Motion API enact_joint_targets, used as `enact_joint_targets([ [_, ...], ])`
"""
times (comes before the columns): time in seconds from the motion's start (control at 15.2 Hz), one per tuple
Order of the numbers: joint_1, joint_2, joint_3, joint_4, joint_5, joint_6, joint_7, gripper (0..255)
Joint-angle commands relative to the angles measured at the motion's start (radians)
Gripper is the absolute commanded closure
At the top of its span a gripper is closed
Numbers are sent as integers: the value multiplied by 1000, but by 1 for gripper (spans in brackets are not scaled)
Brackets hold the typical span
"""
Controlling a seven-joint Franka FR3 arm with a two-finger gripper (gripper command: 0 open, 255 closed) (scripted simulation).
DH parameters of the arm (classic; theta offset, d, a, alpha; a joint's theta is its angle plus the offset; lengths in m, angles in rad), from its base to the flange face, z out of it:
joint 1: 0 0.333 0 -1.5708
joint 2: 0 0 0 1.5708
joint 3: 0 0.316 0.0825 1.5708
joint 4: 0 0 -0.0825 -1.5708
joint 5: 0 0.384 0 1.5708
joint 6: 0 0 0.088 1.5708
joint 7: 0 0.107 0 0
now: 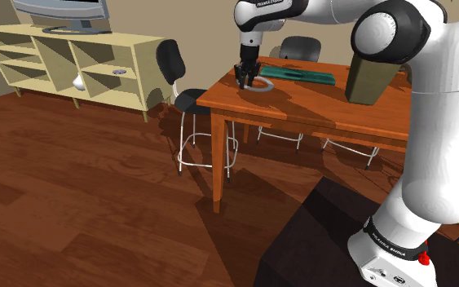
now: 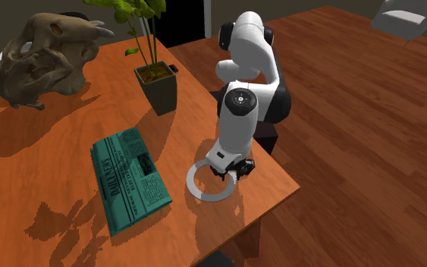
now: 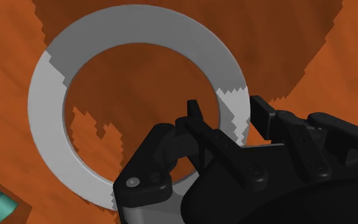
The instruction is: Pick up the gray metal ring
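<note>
Near the table (image 2: 189,129) corner, the gray ring (image 3: 44,127) lies flat with the gripper (image 3: 229,114) part-open astride its band, one finger inside, one outside, gripping nothing yet; best to close squarely on the band, then lift straight or it'll likely tip out.

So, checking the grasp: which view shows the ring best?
Wrist view: the grey ring shows nearly whole, its band between the hand's fingers. Second exterior view: partly behind the hand. Shoulder view: a sliver.

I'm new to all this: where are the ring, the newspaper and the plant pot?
ring (image 3: 45,118), wrist view, its lit band.
newspaper (image 2: 130,178), second exterior view, page middle.
plant pot (image 2: 151,91), second exterior view, side wall.
</note>
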Motion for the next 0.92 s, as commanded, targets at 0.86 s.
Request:
enact_joint_targets([
  [0.86,-12,34,0,227,4,-195,5,255],
])
